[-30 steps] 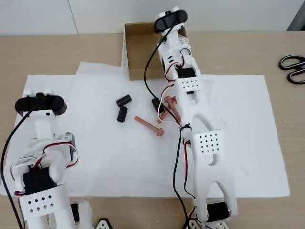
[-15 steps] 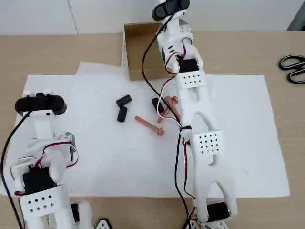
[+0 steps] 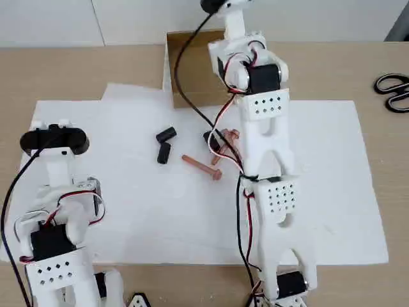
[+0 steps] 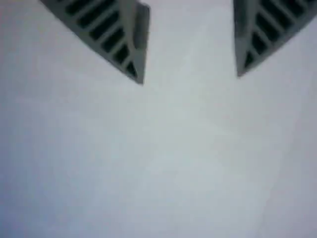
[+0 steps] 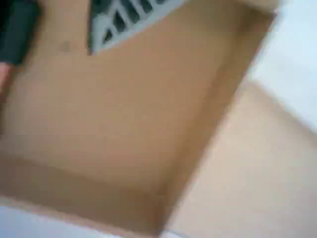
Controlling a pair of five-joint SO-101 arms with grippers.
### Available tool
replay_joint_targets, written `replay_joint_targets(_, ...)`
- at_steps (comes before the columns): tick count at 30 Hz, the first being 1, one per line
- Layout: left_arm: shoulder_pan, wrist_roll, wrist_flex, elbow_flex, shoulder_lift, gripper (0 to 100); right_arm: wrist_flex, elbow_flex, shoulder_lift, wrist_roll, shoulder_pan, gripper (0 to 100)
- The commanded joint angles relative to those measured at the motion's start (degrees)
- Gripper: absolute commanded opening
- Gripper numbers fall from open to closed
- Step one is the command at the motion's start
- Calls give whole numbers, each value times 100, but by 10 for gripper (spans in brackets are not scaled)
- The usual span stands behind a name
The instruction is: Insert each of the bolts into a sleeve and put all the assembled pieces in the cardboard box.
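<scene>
Pale wooden tabletop [image 3: 64, 70] carries a white paper sheet [image 3: 128, 211], with the cardboard box [image 3: 192, 70] at its far edge. From above, 3 black sleeves [image 3: 166, 135] and loose bolts [image 3: 201, 167] lie mid-sheet, and the right arm [image 3: 265, 121] stretches over the box, likely to drop something in.

Left wrist: the left pincer [image 4: 189, 77] hangs wide open over bare paper, holding nothing, parked clear of the parts.

Right wrist: the right pincer [image 5: 74, 37] is above the box floor. A dark blur [image 5: 17, 29] sits beside it, but I cannot tell whether it grips anything.
</scene>
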Motion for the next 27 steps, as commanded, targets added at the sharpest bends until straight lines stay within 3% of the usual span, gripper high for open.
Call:
replay_joint_targets(1,-18,9,9,-40,-70,113,910,-255,-804,-378,-312,180)
replay_joint_targets(5,-18,9,9,-40,-70,113,1552,-255,-1024,-712,-681,180)
replay_joint_targets(13,-18,9,9,-31,-70,113,1631,-246,-954,-2127,-1376,180)
replay_joint_targets(27,-18,9,9,-22,-70,113,1710,-246,365,-2154,-1780,180)
